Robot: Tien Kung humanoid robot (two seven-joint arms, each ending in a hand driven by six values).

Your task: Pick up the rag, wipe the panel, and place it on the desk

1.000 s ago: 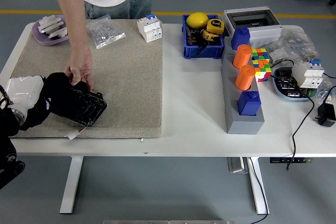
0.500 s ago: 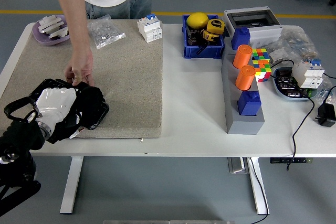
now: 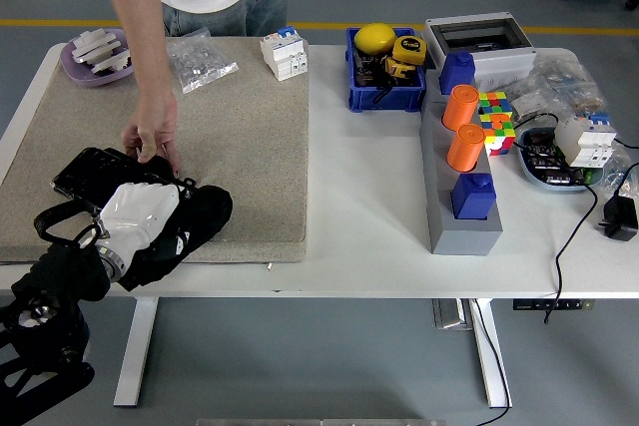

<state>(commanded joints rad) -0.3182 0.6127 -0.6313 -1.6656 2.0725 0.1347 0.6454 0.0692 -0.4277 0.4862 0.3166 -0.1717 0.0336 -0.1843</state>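
A black glossy panel [image 3: 88, 173] lies on the beige mat [image 3: 245, 147] near the table's left front. A person's hand [image 3: 152, 137] rests on the panel's far edge and holds it down. My left hand [image 3: 150, 218], with its white back plate up, sits over the panel's right end and is closed on a black rag [image 3: 197, 222]. The rag bunches out to the right of my hand onto the mat. My fingertips are lost against the dark cloth. The right arm is out of the picture.
A purple tray [image 3: 95, 57], a plastic bag of parts [image 3: 200, 60] and white breakers [image 3: 284, 53] line the mat's far edge. To the right stand a blue bin [image 3: 384, 75], a grey block holder [image 3: 461, 197] with orange cylinders, and a colour cube [image 3: 495, 117].
My left hand has swept the rag rightward and toward the near edge across the panel, uncovering the panel's left part. The person's hand has stayed on the panel's edge.
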